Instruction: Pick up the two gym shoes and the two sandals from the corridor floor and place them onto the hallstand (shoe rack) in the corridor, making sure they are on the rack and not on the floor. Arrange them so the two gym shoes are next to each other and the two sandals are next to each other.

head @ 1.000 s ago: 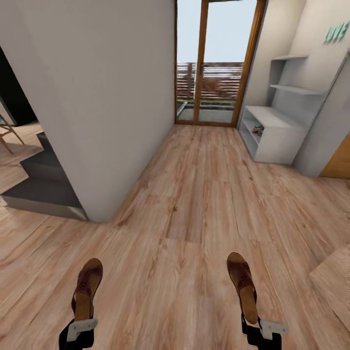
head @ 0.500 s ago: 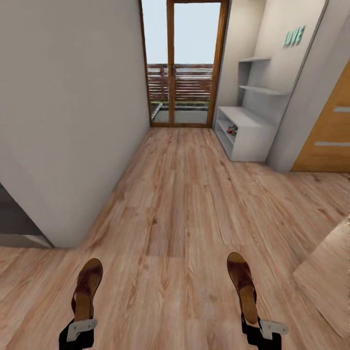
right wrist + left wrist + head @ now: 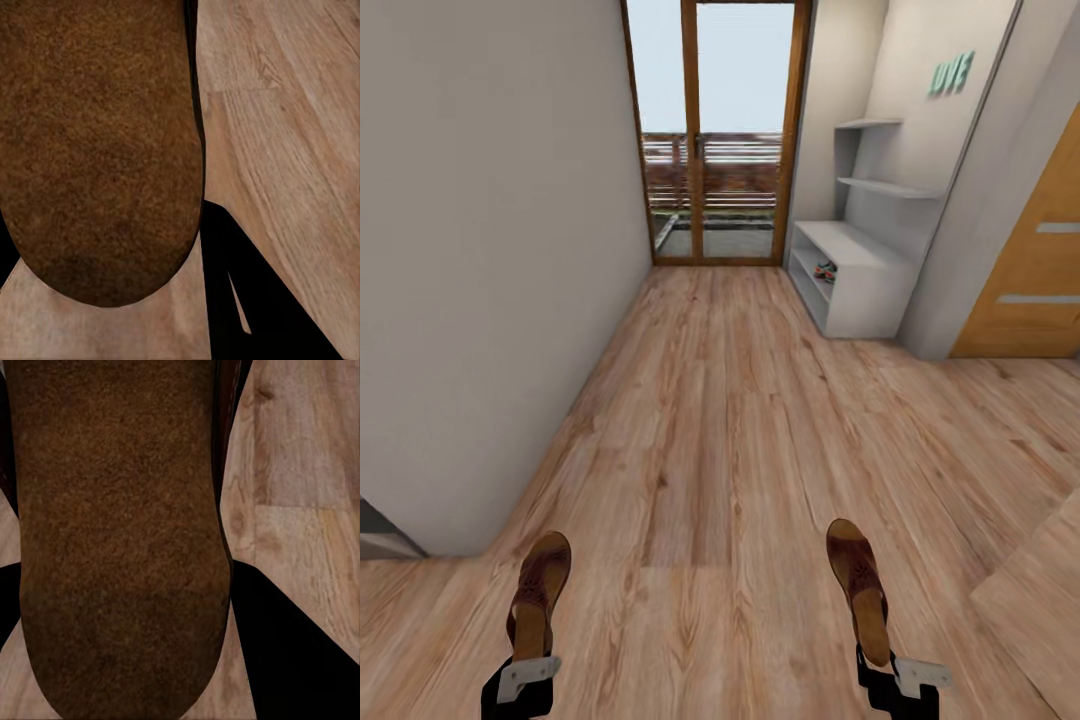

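Brown leather, one open sandal to each arm, is the load being carried along the corridor. Compared with a second ago the whole head view has swung: the grey wall on the left now fills more of the picture, the dark step beside it has nearly slid out of view, and the glazed wooden door and the orange door at the right have come round. That is the camera turning with the robot, not the things moving. My judgement is that the robot is now lined up with the corridor and the carry to the rack is under way, with placing still ahead.

At the left, the left gripper is closed on the heel of the left brown sandal, toe pointing ahead. Its grainy, dark brown sole faces the wrist camera above the light wood-plank floor. The right gripper likewise clamps the heel of the right brown sandal, whose tan footbed shows.

Further right, against the far wall, stands the low white-grey hallstand, with stepped shelves above. On its lower level sits a small shape with green and red marks, probably the gym shoes, too small to tell.
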